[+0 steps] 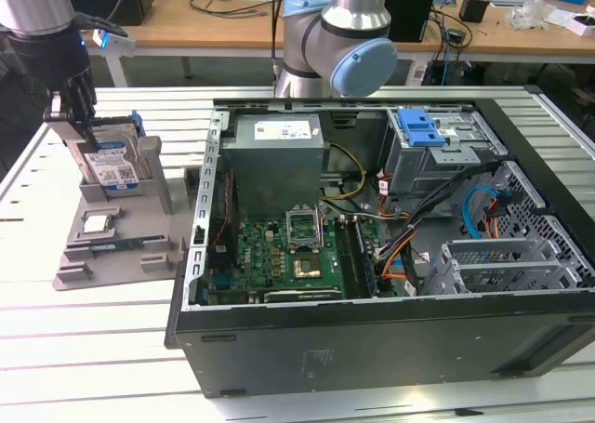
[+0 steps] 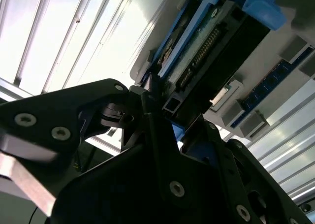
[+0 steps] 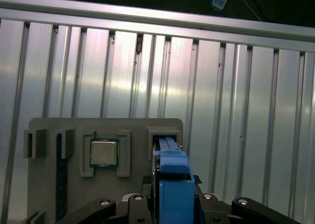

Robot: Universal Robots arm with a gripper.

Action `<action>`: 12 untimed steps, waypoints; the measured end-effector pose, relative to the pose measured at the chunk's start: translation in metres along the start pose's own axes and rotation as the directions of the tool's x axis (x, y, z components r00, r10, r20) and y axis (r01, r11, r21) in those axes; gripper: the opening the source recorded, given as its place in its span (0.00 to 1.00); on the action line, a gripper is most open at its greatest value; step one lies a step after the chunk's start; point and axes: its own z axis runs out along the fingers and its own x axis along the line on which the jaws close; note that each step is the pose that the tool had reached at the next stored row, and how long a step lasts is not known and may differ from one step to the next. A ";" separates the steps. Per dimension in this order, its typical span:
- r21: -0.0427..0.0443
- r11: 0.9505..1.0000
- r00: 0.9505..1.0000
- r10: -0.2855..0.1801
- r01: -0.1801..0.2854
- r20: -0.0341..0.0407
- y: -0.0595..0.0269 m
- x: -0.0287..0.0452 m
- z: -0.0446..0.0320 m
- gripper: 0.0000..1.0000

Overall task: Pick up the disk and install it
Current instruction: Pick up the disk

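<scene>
Disk (image 1: 115,166) in holder (image 1: 119,256) nr PC (image 1: 372,344)

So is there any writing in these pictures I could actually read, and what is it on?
No text can be read; all the print is too small or blurred.
Blue-and-white label on the disk: unreadable.
White label on the power supply box: unreadable.
Pale sticker on the computer case side wall: unreadable.
</scene>
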 end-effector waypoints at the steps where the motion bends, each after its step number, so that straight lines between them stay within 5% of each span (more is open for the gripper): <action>1: 0.000 1.000 1.000 0.000 0.000 0.000 0.0000 0.0000 0.0001 0.37; 10: 0.000 1.000 1.000 0.000 0.000 -0.002 -0.0001 0.0000 -0.0002 0.37; 12: 0.000 1.000 1.000 0.000 0.000 -0.002 0.0003 -0.0002 -0.0061 0.37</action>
